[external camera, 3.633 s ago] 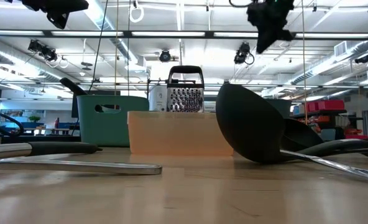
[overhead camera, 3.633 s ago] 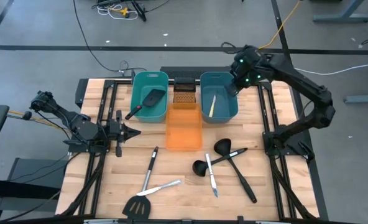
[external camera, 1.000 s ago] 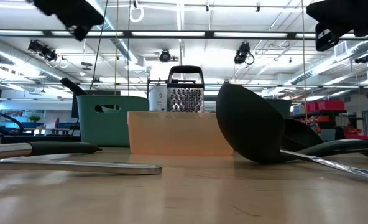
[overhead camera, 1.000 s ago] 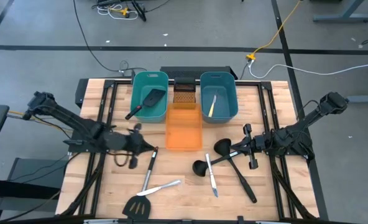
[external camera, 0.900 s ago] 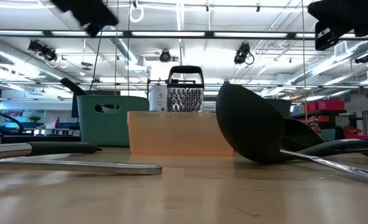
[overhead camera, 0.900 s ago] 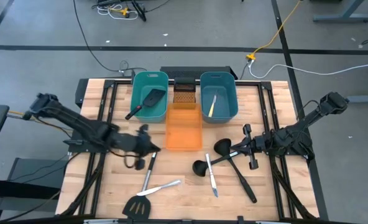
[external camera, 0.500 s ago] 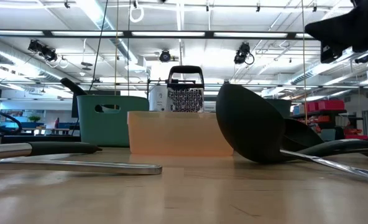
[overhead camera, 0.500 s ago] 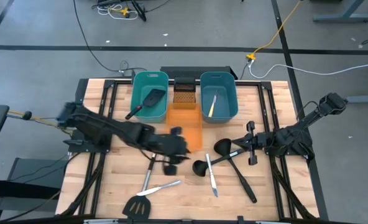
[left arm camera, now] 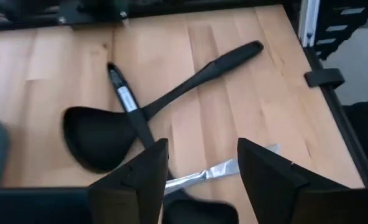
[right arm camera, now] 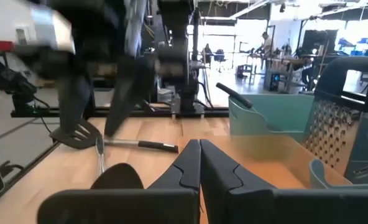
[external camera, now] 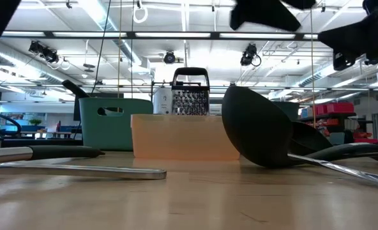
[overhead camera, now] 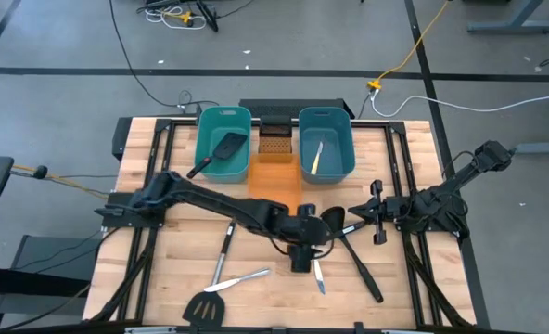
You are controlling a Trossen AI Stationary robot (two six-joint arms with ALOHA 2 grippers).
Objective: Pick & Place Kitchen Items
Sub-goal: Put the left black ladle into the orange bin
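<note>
My left gripper (overhead camera: 304, 252) hangs open above two crossed black ladles, right of the table's middle. In the left wrist view its fingers (left arm camera: 199, 174) stand over one ladle's bowl (left arm camera: 193, 211) and a silver knife (left arm camera: 227, 169). The other ladle (left arm camera: 100, 138) lies a little farther off. My right gripper (overhead camera: 375, 213) waits shut at the table's right side, level (right arm camera: 199, 163). A black spatula (overhead camera: 223, 147) lies in the left teal tub. A cream-handled knife (overhead camera: 316, 156) lies in the right teal tub.
An orange tub (overhead camera: 274, 195) stands before a grater (overhead camera: 274, 139), between the teal tubs (overhead camera: 204, 160) (overhead camera: 345, 165). On the near left lie a silver knife (overhead camera: 242, 278) and a black-handled spatula (overhead camera: 205, 306). Bare wood shows at the near edge.
My left arm has stretched out fast from the table's left side toward the right. Its gripper has passed the black-handled spatula and the orange tub's near end and now hangs over the ladles. The utensils have stayed where they lay.
</note>
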